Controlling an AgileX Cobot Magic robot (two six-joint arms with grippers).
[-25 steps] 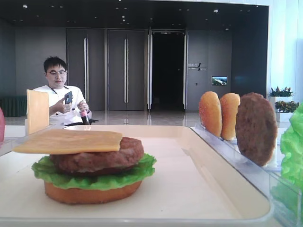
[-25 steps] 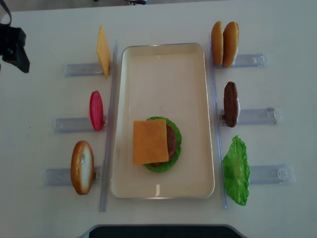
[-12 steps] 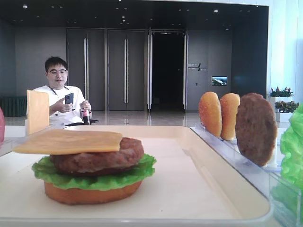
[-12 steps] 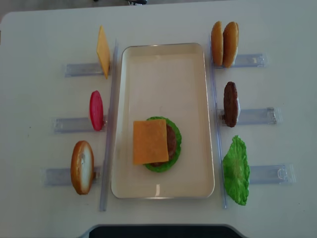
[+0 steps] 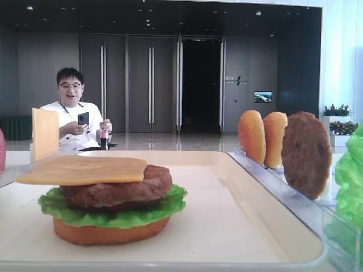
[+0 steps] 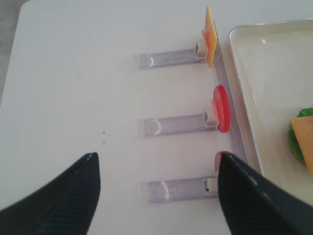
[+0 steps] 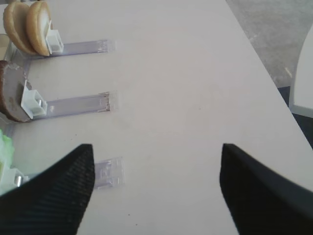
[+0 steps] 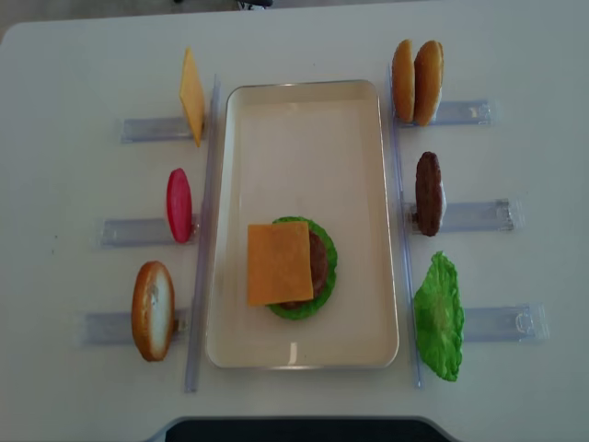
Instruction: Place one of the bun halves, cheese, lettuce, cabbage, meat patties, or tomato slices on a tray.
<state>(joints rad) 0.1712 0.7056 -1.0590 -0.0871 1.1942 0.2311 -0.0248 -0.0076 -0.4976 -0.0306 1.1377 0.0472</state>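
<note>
The left claw (image 6: 155,196) hangs wide open and empty over bare table beside the racks (image 6: 173,128); the right claw (image 7: 155,188) likewise stands spread, holding nothing. From overhead, the cheese (image 8: 280,262) tops a patty, lettuce and bun on the tray (image 8: 304,129) — a tomato slice (image 8: 179,204) waits upright nearby. At table level, the cheese (image 5: 85,169) overhangs leftward; a careless placement could tip it off.
</note>
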